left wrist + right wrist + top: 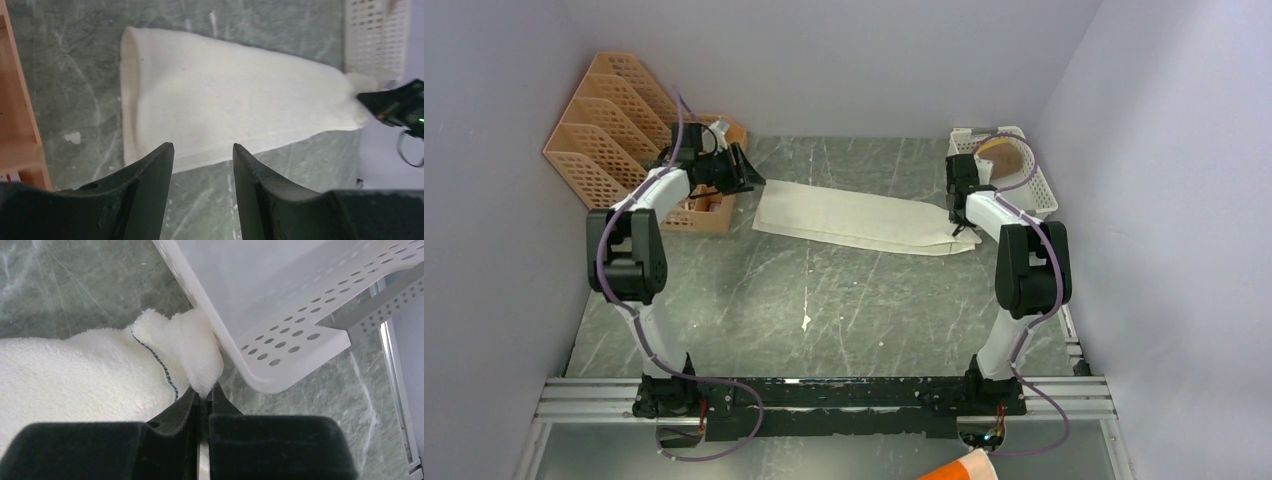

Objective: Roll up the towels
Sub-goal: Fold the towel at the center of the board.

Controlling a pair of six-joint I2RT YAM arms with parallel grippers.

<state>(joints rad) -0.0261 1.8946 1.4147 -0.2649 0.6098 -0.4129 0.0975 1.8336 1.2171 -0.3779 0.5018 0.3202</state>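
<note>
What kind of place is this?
Probably a robotics lab test cell: plain walls box in the table, two arms are bolted to a metal rail, and a towel lies out as a prop.

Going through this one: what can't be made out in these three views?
- Top view: brown-tan cloth in the white perforated plastic basket, partly behind the right arm's cable; rolled or not, unclear.
- Top view: right gripper, shut on a corner of the cream-white cloth towel, is hidden by its own wrist.
- Top view: orange-and-white object, cut off by the bottom edge.
</note>
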